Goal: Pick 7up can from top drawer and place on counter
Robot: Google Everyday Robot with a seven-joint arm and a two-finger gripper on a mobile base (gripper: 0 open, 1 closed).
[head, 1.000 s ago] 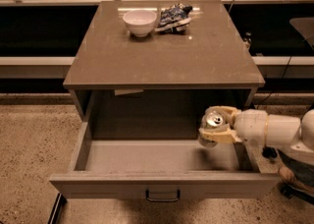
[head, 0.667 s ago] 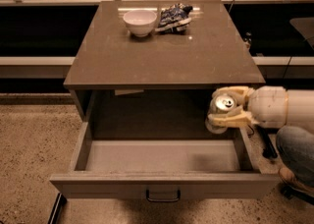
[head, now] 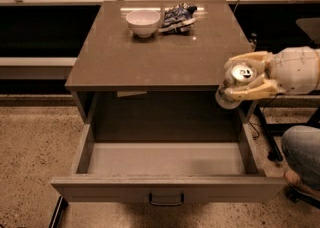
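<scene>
At the right front corner of the counter [head: 150, 57], the 7up can [head: 243, 74] is gripped by the gripper [head: 229, 78], whose two pale fingers [head: 252, 90] are closed against its sides. The can is tilted, with its pull-tab top turned toward the camera, and is seen just off the counter's edge. Below the counter's front, the top drawer [head: 165, 190] is pulled out. Near the counter's back edge, a white bowl [head: 143, 22] and a snack bag [head: 177, 14] are set side by side.

No legible text anywhere: none on 7up can [head: 243, 74] in jaws beside counter [head: 150, 57] right edge.
</scene>
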